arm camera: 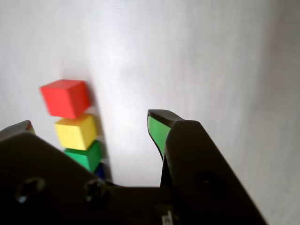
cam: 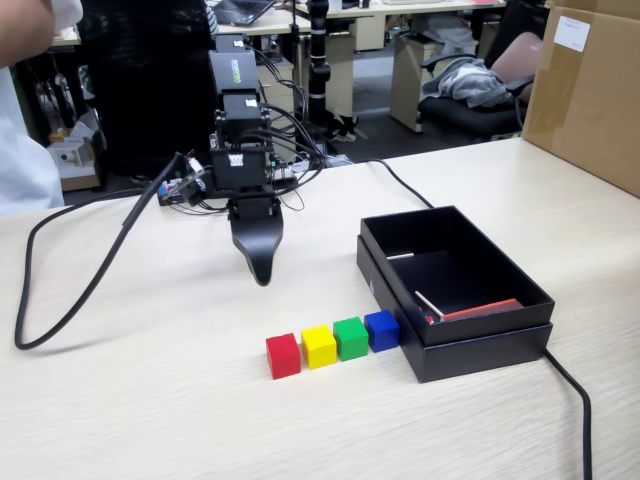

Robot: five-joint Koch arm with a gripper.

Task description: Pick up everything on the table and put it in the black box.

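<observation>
Four cubes sat in a touching row on the table point(cam: 150, 400): red cube point(cam: 283, 355), yellow cube point(cam: 319, 346), green cube point(cam: 351, 338), blue cube point(cam: 382, 330) against the black box point(cam: 470, 345). None was boxed. The gripper point(cam: 261, 270) hovered behind them, holding nothing; it was open.

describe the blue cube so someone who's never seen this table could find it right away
In the fixed view, find the black box on the beige table. A row of four cubes runs leftward from its near left corner. The blue cube is the one nearest the box, beside the green cube.
</observation>
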